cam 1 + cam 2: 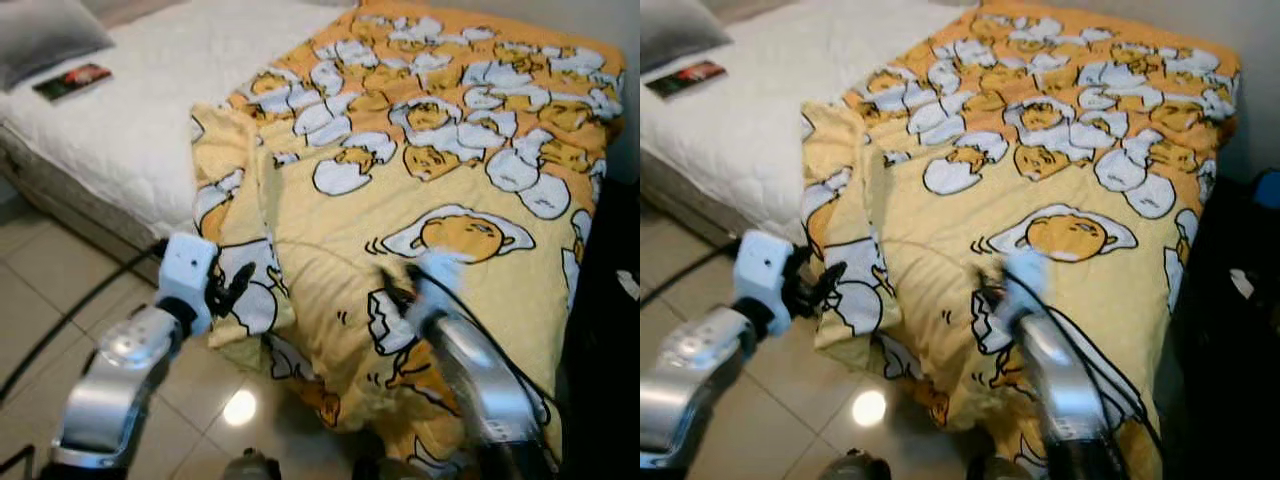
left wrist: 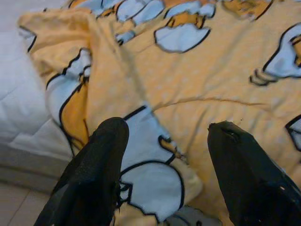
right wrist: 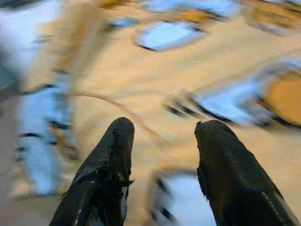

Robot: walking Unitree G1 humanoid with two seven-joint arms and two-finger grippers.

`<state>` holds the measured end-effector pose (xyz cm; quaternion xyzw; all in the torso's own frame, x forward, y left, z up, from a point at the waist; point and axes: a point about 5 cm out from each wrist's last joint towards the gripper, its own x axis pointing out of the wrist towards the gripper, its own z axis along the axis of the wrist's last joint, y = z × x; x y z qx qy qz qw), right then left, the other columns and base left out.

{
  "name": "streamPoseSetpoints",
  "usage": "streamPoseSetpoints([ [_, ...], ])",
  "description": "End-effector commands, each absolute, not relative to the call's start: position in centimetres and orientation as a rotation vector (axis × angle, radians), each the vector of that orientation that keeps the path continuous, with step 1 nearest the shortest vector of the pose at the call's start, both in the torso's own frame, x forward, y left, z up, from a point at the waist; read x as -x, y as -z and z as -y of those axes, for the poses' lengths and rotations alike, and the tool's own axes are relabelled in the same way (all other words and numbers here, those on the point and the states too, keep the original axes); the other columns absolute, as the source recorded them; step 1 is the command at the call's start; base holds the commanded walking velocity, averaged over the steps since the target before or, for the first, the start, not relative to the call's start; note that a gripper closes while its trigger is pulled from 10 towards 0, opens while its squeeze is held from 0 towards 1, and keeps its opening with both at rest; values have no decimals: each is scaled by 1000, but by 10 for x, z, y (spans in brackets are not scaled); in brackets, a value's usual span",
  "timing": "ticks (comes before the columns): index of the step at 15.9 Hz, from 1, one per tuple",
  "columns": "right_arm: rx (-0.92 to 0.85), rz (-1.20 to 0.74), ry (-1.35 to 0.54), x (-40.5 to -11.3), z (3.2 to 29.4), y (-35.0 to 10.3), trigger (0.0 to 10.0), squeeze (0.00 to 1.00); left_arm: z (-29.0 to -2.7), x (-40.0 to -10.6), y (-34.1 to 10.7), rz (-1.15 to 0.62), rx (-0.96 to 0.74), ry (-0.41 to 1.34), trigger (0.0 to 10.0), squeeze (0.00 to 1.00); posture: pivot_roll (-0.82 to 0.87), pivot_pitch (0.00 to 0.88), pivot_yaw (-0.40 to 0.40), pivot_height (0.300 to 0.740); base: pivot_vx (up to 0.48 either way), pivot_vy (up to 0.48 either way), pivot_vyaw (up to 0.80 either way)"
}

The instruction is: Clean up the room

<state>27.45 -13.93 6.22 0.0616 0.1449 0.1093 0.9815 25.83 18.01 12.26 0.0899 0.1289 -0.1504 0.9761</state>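
A yellow blanket point(image 1: 440, 170) printed with egg cartoons lies over the right half of a white bed point(image 1: 140, 110) and hangs over its near edge toward the floor. One corner is folded back near the bed's middle point(image 1: 235, 190). My left gripper point(image 1: 232, 285) is open, just at the hanging folded edge of the blanket point(image 2: 155, 155). My right gripper point(image 1: 395, 290) is open too, blurred, low over the blanket's near part point(image 3: 160, 103). Nothing is between either pair of fingers.
A dark book point(image 1: 72, 81) and a grey pillow point(image 1: 45, 30) lie at the bed's far left. Beige tiled floor point(image 1: 60, 280) runs along the bed. A dark object point(image 1: 605, 330) stands at the right.
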Motion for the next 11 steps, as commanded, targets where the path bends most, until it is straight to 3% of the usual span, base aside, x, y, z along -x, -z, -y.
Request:
streamPoseSetpoints([
  [1,-129,-272,-180,-275,145,-68,10000,0,-181,-259,-122,-255,-202,281,10000,341,-64,23,36,740,0,251,0],
  [4,-124,-317,-14,-252,174,-56,10000,0,-176,-267,-124,-219,-219,247,10000,337,-75,11,47,740,0,480,0],
  [11,-156,-346,-4,-244,163,-57,10000,0,-175,-272,-123,-201,-240,243,10000,337,-86,0,48,740,0,480,0],
])
